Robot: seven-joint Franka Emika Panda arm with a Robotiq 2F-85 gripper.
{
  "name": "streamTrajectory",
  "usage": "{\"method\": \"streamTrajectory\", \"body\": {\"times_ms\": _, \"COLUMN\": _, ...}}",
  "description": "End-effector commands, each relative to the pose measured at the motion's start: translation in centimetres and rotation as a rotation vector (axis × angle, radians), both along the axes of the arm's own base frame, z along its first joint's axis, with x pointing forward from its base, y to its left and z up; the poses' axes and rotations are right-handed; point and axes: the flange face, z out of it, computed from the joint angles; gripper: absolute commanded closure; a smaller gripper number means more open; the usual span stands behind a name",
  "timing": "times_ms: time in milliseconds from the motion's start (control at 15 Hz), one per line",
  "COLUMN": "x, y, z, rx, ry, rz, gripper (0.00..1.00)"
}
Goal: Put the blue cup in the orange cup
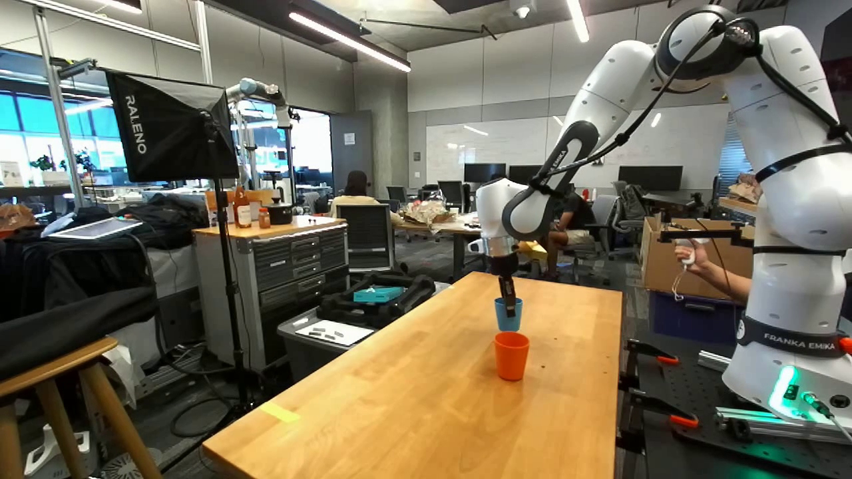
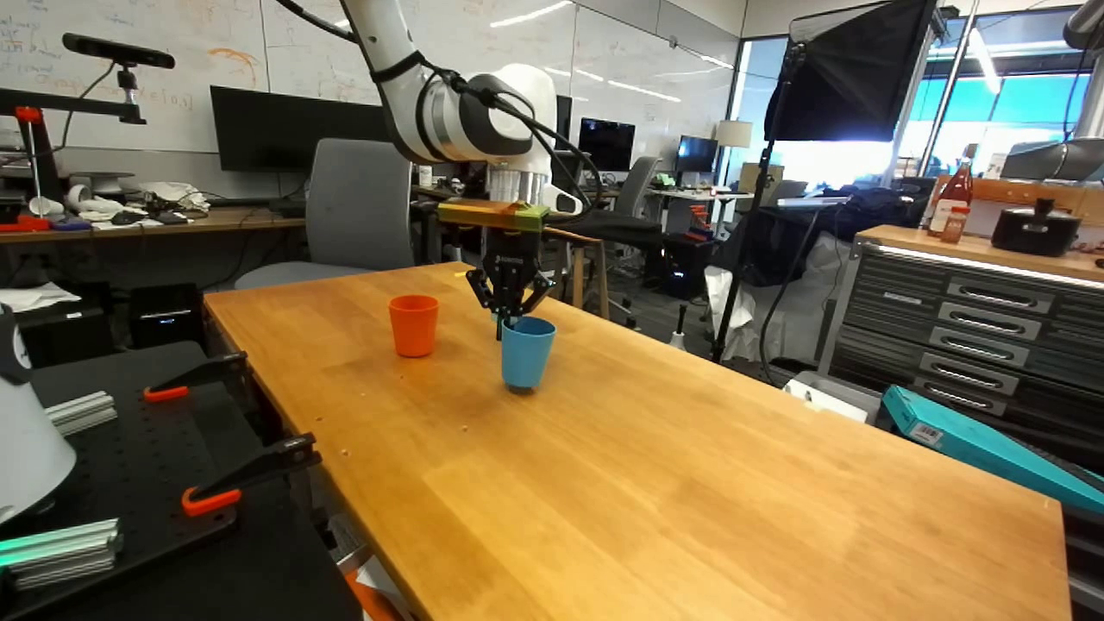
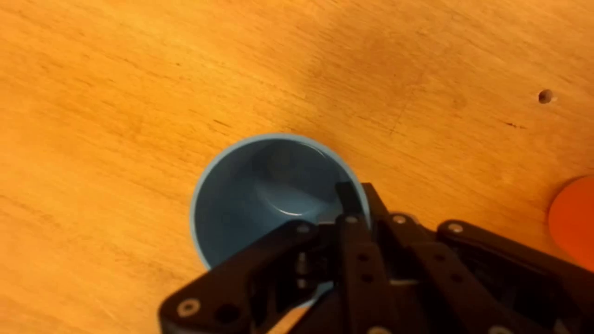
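robotiq gripper (image 3: 360,200): i have it pinching the blue cup (image 2: 527,355) by the rim, on the side toward the orange cup (image 2: 414,328); wrist view shows one finger (image 3: 345,192) inside the wall, its mate outside.
blue cup: mouth up, a slight lean in an exterior view, beside the orange cup and apart from it; can't tell whether its base touches the wooden table (image 2: 733,483).
orange cup: upright on the table, mouth up; my wrist view catches only part of it at the right edge.
franka arm (image 1: 616,86): reaching over the table, wrist pointing down.
raleno softbox (image 1: 173,133): black, on a stand off to one side of the table.
drawer cabinet (image 1: 303,266): wood-topped, bottle (image 1: 242,209) and lidded black pot (image 2: 1035,231) on it.
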Motion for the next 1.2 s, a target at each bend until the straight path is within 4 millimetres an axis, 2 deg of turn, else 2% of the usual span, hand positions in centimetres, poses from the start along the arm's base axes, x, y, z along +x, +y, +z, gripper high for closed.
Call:
{"method": "streamTrajectory", "body": {"times_ms": 0, "x": 0.6, "y": -1.8, "z": 4.8, "rx": 0.065, "ry": 0.006, "rz": -0.064, "gripper": 0.95}}
{"method": "streamTrajectory", "body": {"times_ms": 267, "x": 0.2, "y": -3.6, "z": 12.3, "rx": 0.179, "ry": -0.025, "rz": -0.137, "gripper": 0.95}}
{"method": "streamTrajectory", "body": {"times_ms": 467, "x": -0.9, "y": -3.5, "z": 16.3, "rx": 0.215, "ry": -0.03, "rz": -0.134, "gripper": 0.96}}
{"method": "streamTrajectory", "body": {"times_ms": 733, "x": -2.9, "y": -1.3, "z": 18.6, "rx": 0.243, "ry": -0.009, "rz": -0.078, "gripper": 0.96}}
{"method": "streamTrajectory", "body": {"times_ms": 1133, "x": -5.1, "y": 2.1, "z": 18.2, "rx": 0.241, "ry": 0.029, "rz": -0.001, "gripper": 0.96}}
